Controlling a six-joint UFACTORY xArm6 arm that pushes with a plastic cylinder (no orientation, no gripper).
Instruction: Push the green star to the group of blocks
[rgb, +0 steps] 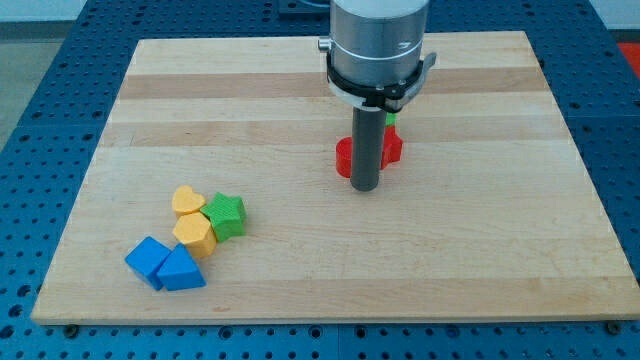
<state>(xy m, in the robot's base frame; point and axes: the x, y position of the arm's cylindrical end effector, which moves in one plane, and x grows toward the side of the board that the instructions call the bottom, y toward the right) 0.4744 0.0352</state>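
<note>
The green star (226, 215) lies at the view's lower left, touching a yellow heart (186, 200) and a yellow hexagon (194, 234). Two blue blocks sit just below them: a blue cube (148, 259) and a blue triangle (181, 270). My tip (365, 187) is near the board's middle, well to the right of the star. It stands right in front of two red blocks (344, 157) (392, 148) that the rod partly hides. A small green block (391, 117) peeks out behind the rod.
The wooden board (500, 250) lies on a blue perforated table. The arm's grey round body (379, 45) hangs over the board's top middle.
</note>
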